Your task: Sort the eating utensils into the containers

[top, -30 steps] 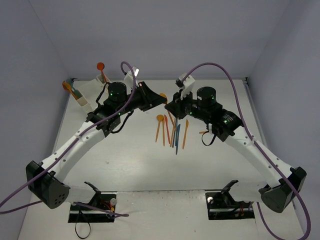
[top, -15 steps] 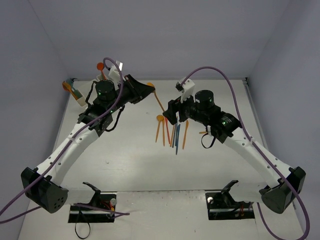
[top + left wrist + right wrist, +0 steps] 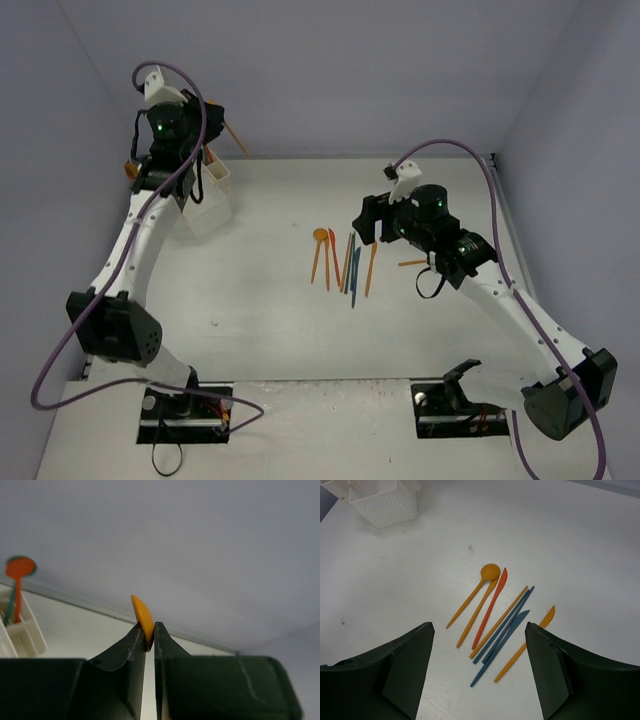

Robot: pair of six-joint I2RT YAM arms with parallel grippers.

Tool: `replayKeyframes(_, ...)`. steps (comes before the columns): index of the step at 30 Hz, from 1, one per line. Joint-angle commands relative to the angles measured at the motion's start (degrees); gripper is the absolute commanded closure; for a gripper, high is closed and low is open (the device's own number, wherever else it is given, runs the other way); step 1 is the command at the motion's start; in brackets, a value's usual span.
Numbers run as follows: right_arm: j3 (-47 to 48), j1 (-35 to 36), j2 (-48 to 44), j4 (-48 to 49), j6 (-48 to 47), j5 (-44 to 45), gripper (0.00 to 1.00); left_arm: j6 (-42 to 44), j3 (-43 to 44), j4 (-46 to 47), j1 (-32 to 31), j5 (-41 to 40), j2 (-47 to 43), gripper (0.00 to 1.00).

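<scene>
While the left arm reaches up, you can see the left gripper (image 3: 150, 628) held high above the white plastic organizer block of open-top bins (image 3: 207, 207), which stands on the table (image 3: 260, 320). Its jaws are pinched together on a thin orange plastic utensil (image 3: 143, 614). In the wrist view only the rounded end pokes past the fingertips. From overhead, the rest of it slants down and away from the organizer's right side. Inside the organizer you can make out a red-orange round-bowled spoon (image 3: 19, 568) standing upright, with a teal sliver (image 3: 8, 614) beside it, too blurred to name.

The right gripper (image 3: 476, 626) hangs well to the right of the organizer, its jaws spread wide with nothing between them. Beneath it the loose utensils lie in a rough row on the table. On the side nearest the organizer is an orange plastic spoon (image 3: 489, 573), then a red plastic knife (image 3: 495, 592), then three slim blue plastic pieces (image 3: 507, 625) side by side. An orange plastic knife (image 3: 540, 625) lies on the side farthest from the organizer. Farther still from the organizer, apart from the row, you will find a small orange piece (image 3: 412, 263), too small to identify.
</scene>
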Motion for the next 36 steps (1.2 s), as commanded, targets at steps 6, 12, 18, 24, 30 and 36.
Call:
replayKeyframes(6,-0.4,-0.92,2.6,3.24,0.01,-2.53,0.29,7.94,15.2,3.24,6.43,-9.31,12.42,1.0)
replayKeyframes(12,-0.75,-1.08,3.79,3.23,0.35,-3.7,0.29,11.39,19.72,3.9,8.36,-11.8,18.6,1.0)
replayKeyframes(18,-0.97,-1.52,4.48,3.19,0.36,-3.34,0.29,11.82,22.28,4.27,10.68,-12.23,24.11,1.0)
replayKeyframes(24,-0.66,-1.79,5.45,3.15,0.45,-3.26,0.29,10.06,22.06,4.29,10.82,-11.86,27.92,1.0)
replayKeyframes(30,-0.66,-1.87,5.82,2.99,1.03,-3.43,0.29,8.08,19.96,6.7,11.08,-10.07,28.39,1.0)
replayKeyframes(36,-0.79,-1.87,6.25,2.75,1.37,-3.56,0.29,8.05,18.75,5.6,11.26,-10.83,28.51,0.87)
